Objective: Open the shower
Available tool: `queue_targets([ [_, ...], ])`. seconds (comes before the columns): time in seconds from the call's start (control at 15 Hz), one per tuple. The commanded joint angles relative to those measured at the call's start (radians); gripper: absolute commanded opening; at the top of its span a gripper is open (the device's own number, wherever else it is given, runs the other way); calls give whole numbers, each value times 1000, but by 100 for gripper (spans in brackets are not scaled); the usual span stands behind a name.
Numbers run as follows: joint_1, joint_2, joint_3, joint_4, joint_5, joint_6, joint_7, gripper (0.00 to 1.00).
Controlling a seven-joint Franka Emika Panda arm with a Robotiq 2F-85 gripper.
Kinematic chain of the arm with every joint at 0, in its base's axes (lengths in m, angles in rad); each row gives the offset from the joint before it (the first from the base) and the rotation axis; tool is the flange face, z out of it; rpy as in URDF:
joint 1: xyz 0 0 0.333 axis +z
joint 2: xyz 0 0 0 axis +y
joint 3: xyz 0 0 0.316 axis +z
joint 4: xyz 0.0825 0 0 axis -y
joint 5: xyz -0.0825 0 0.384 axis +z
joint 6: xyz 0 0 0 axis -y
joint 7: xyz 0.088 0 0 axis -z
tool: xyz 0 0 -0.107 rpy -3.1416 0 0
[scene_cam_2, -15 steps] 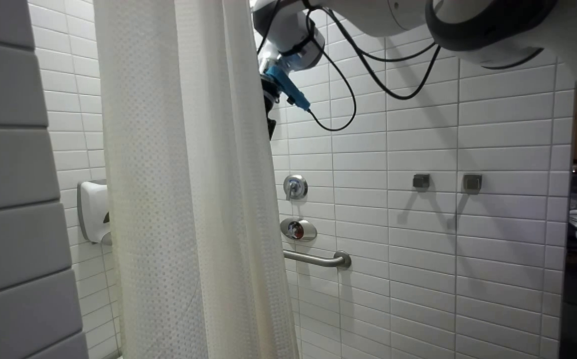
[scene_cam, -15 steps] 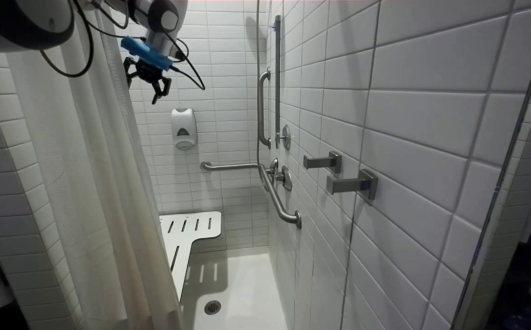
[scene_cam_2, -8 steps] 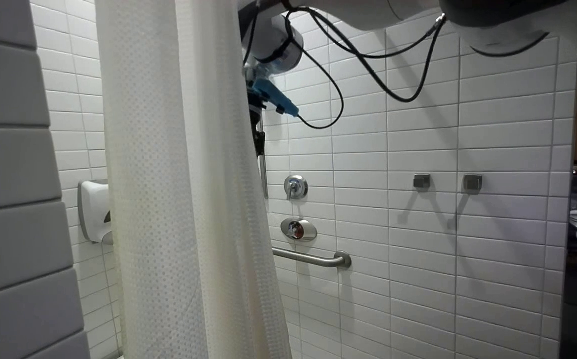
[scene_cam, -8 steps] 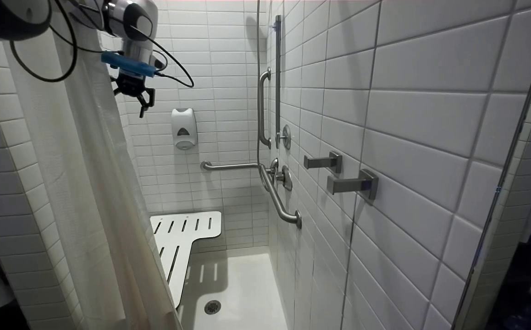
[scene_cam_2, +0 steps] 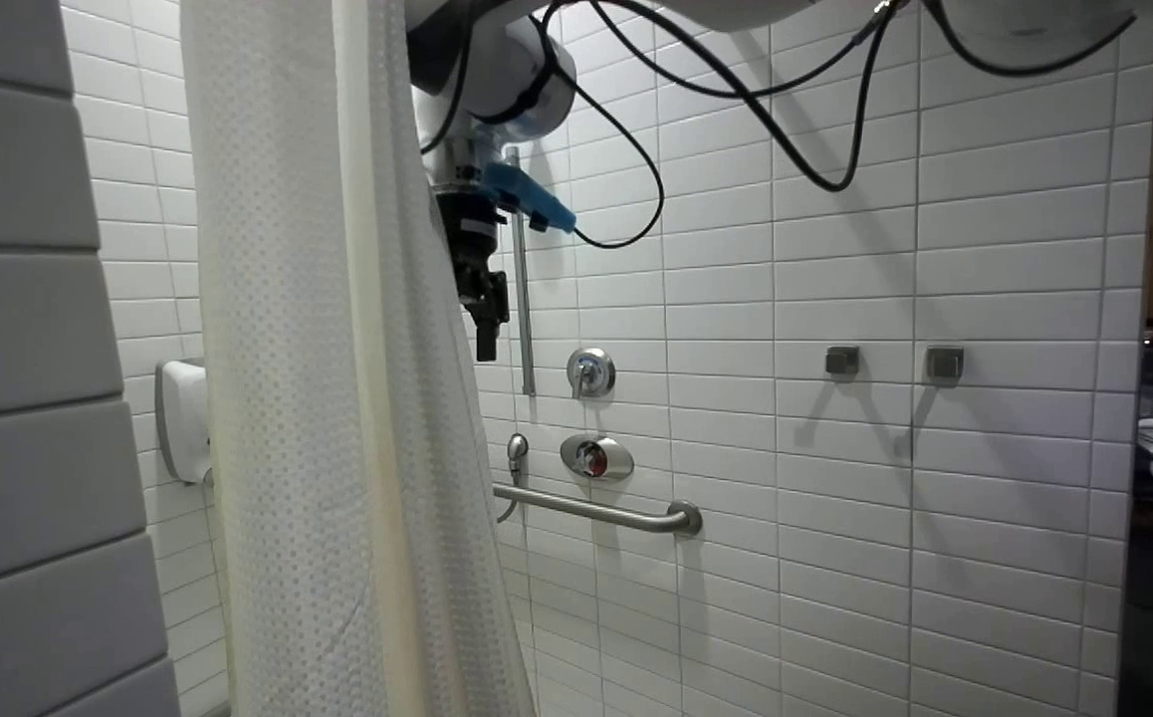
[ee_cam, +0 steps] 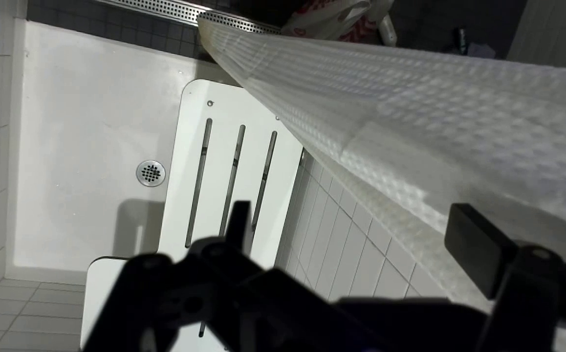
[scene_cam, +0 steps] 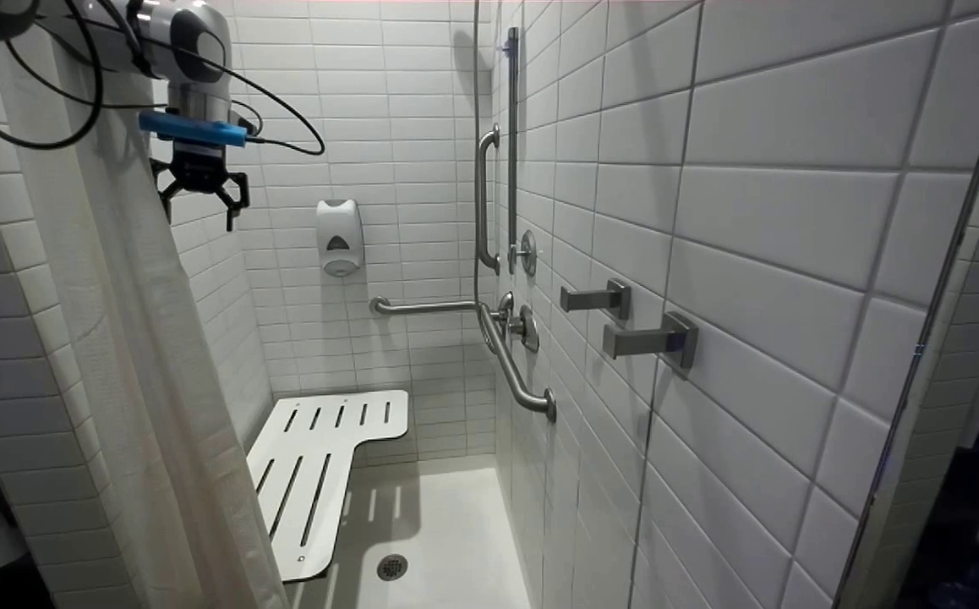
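The shower is a white-tiled stall. Its pleated white curtain [scene_cam: 143, 364] hangs bunched at the left in an exterior view, and it also shows in another exterior view [scene_cam_2: 298, 398] and in the wrist view [ee_cam: 410, 112]. The slatted white seat [scene_cam: 312, 461] stands behind the curtain's edge, which covers part of it. My gripper [scene_cam: 200, 218] points down, high inside the stall at the curtain's edge, jaws wide apart. In the wrist view the gripper [ee_cam: 359, 234] has one finger [ee_cam: 239, 225] over the seat and the other in front of the curtain; whether that one touches cannot be told.
Grab bars [scene_cam: 426, 308] run along the back and right walls. Two square hooks [scene_cam: 650, 340] stick out of the right wall. A soap dispenser [scene_cam: 340, 241] hangs on the back wall. Chrome valves [scene_cam_2: 591, 373] sit on the wall. Black cables [scene_cam_2: 656, 179] loop from the arm.
In both exterior views my gripper has moved left and lower and turned to point more nearly straight down. The curtain's edge has shifted left, uncovering more of the seat and wall. The jaws stay open.
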Motion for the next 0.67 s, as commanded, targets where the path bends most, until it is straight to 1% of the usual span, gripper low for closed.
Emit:
queue_targets([
  [0.0,-17,-57,40,-69,-44,24,-13,100],
  [0.13,-18,-65,47,-78,-58,35,-9,100],
  [0.33,-13,-116,35,-155,-156,227,50,100],
  [0.6,-44,-208,14,-290,-255,453,129,100],
])
